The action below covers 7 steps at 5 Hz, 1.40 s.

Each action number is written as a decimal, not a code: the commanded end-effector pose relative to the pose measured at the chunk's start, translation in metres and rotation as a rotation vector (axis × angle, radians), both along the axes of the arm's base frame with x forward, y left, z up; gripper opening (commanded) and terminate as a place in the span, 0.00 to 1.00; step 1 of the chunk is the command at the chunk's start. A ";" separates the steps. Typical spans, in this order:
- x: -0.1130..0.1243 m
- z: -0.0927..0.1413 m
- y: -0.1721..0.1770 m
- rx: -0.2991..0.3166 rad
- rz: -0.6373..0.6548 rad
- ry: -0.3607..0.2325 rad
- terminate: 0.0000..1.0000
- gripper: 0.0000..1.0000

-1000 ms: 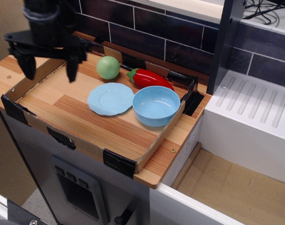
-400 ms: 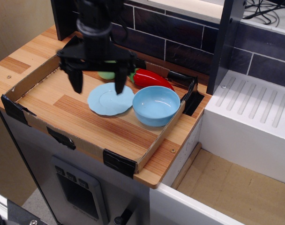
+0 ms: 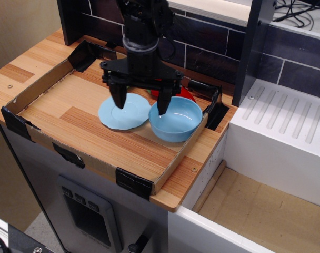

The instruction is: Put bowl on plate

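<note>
Currently the bowl (image 3: 175, 119) sits upright in the right part of the cardboard tray (image 3: 28, 92) on the wooden surface (image 3: 10, 76), its left rim touching or just overlapping the plate (image 3: 123, 112) beside it. From the gripper (image 3: 141, 103) the bowl lies just to the right and slightly lower in the picture. The gripper hangs spread wide and holds nothing; one fingertip is over the plate, the other over the bowl's near-left rim.
</note>
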<state>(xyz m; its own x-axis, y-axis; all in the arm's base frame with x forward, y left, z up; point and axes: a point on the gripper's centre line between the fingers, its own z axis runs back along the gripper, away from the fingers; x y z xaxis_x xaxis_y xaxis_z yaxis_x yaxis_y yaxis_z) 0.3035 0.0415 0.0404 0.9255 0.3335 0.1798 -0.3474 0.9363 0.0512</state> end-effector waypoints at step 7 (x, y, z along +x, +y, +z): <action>0.002 0.023 0.003 -0.093 0.001 -0.036 0.00 0.00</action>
